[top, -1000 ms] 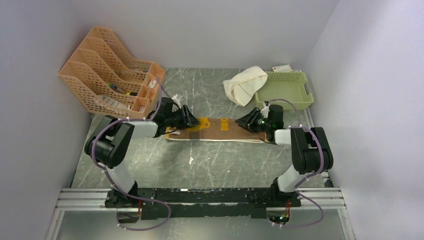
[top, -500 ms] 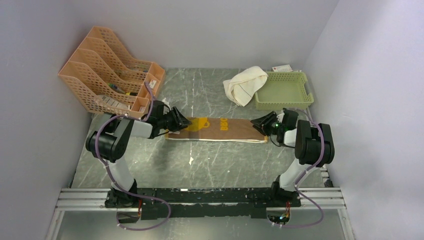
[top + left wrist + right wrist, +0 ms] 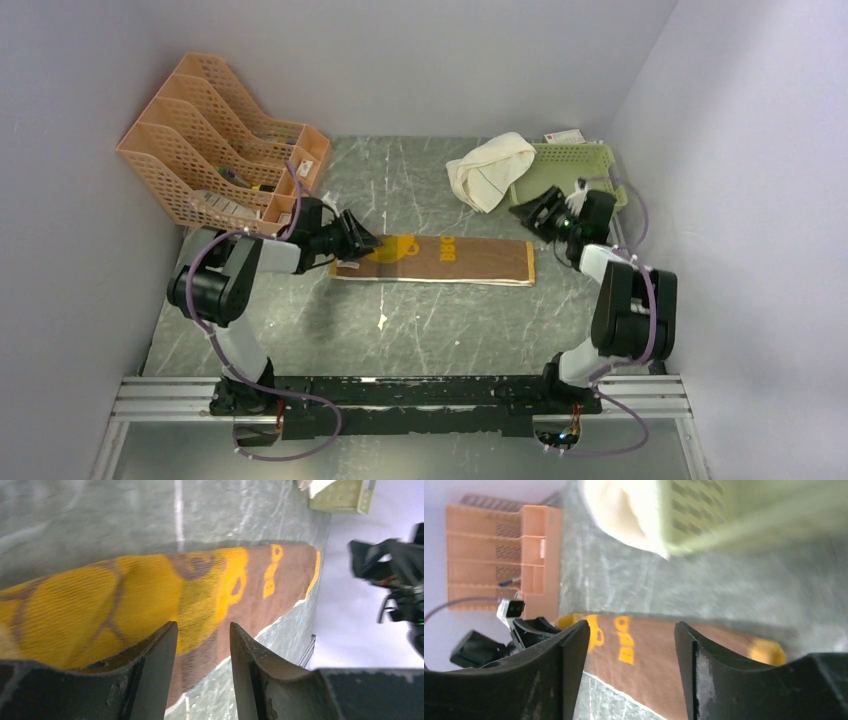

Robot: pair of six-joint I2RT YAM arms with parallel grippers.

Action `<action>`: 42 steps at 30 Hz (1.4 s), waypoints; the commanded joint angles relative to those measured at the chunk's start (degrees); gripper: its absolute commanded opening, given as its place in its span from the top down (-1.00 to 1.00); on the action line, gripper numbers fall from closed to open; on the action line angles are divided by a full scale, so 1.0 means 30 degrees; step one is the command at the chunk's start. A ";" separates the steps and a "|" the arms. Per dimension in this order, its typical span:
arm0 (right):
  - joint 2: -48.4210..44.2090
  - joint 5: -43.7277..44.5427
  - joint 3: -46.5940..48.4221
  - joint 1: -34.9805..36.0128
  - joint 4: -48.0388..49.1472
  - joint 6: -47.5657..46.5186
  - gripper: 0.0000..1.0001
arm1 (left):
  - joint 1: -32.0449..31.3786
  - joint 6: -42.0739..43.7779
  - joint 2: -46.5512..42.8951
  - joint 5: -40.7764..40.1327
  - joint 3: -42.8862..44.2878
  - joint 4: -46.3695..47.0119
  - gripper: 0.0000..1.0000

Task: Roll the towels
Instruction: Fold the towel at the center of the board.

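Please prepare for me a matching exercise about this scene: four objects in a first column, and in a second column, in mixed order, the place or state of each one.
Column one:
1. printed brown-yellow towel
2. cream towel
3. green basket
4. orange file rack

Column two:
a. stands at the far left
b. bunched up against the basket's left side
c. spread flat in the middle
d. stands at the far right

Pairs: 1-c, 2-b, 3-d, 4-a

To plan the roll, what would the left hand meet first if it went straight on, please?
The mustard-and-brown towel: the open left hand points along it from its yellow end; its height above the cloth is unclear.
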 commanded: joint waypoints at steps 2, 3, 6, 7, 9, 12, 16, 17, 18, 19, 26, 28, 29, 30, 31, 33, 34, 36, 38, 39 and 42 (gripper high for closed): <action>-0.3848 0.0994 0.2135 -0.0272 -0.4330 -0.4222 -0.35 | -0.1032 0.3293 -0.2895 -0.0733 0.3148 -0.4768 -0.10; -0.4046 0.0940 0.1981 -0.0747 -0.4486 -0.4395 -0.35 | -0.1102 0.3721 -0.3310 -0.1216 0.3640 -0.5688 -0.10; -0.3984 -0.0054 0.1110 -0.2578 -0.4404 -0.4430 -0.37 | -0.1097 0.4867 -0.4581 -0.2564 0.4887 -0.8216 -0.13; -0.3810 -0.0579 0.0725 -0.3236 -0.4136 -0.4297 -0.37 | -0.1087 0.5163 -0.4945 -0.2892 0.5275 -0.8957 -0.13; -0.3381 -0.1183 0.0060 -0.4422 -0.3796 -0.3979 -0.38 | -0.1037 0.5617 -0.5495 -0.3418 0.5877 -1.0136 -0.14; -0.2648 -0.0792 -0.0338 -0.5588 -0.4146 -0.3801 -0.41 | -0.0852 0.5775 -0.6164 -0.3357 0.6280 -1.0931 -0.15; -0.2610 0.1965 0.0170 -0.5876 -0.6214 -0.5235 -0.73 | -0.0550 0.5823 -0.6827 -0.2621 0.6188 -1.1241 -0.18; -0.2774 0.2625 0.0135 -0.5857 -0.6329 -0.5302 -0.96 | -0.0507 0.5865 -0.6965 -0.2515 0.6122 -1.1302 -0.18; -0.2974 0.2994 -0.0042 -0.5843 -0.6190 -0.5244 -0.99 | -0.0454 0.5910 -0.7100 -0.2424 0.6048 -1.1379 -0.19; -0.3138 0.3084 -0.0309 -0.5790 -0.5755 -0.5259 -0.99 | -0.0429 0.5956 -0.7212 -0.2292 0.5962 -1.1410 -0.20; -0.0455 -0.0525 0.1995 -0.5259 -0.6715 -0.9981 -1.00 | -0.0325 0.6224 -0.7868 -0.0884 0.5611 -1.1751 -0.23; 0.2263 -0.3541 0.3951 -0.5281 -0.8707 -1.1486 -0.86 | -0.0310 0.6299 -0.7989 -0.0228 0.5610 -1.1807 -0.24; 0.3519 -0.4446 0.4844 -0.5269 -0.9486 -1.2335 -0.80 | -0.0283 0.6415 -0.8030 0.0121 0.5632 -1.1903 -0.24; 0.4470 -0.5072 0.5491 -0.5242 -0.9858 -1.3056 -0.79 | -0.0254 0.6594 -0.8079 0.0406 0.5763 -1.2175 -0.24; 0.5406 -0.5502 0.6184 -0.5213 -1.0154 -1.3410 -0.79 | -0.0213 0.6862 -0.8143 0.0756 0.5922 -1.2510 -0.24; 0.7247 -0.5517 0.8050 -0.4904 -1.2553 -1.5009 -0.81 | -0.0077 0.7376 -0.8282 0.1153 0.6187 -1.3167 -0.24; 0.8196 -0.5165 0.8964 -0.4574 -1.3918 -1.5957 -0.81 | 0.0010 0.7568 -0.8378 0.1268 0.6243 -1.3384 -0.25; 0.9163 -0.4545 0.9899 -0.3886 -1.5340 -1.7105 -0.81 | 0.0221 0.7818 -0.8568 0.1622 0.6206 -1.3454 -0.26; 0.9938 -0.4471 1.0804 -0.3455 -1.7044 -1.8263 -0.80 | 0.0315 0.7824 -0.8625 0.1865 0.6168 -1.3449 -0.27; 1.0037 -0.4042 1.1029 -0.3280 -1.7710 -1.8598 -0.77 | 0.0319 0.7767 -0.8603 0.2097 0.6145 -1.3445 -0.27; 0.9375 -0.2798 1.0444 -0.2940 -1.7847 -1.8491 -0.76 | 0.0323 0.7393 -0.8626 0.2788 0.5588 -1.2894 -0.27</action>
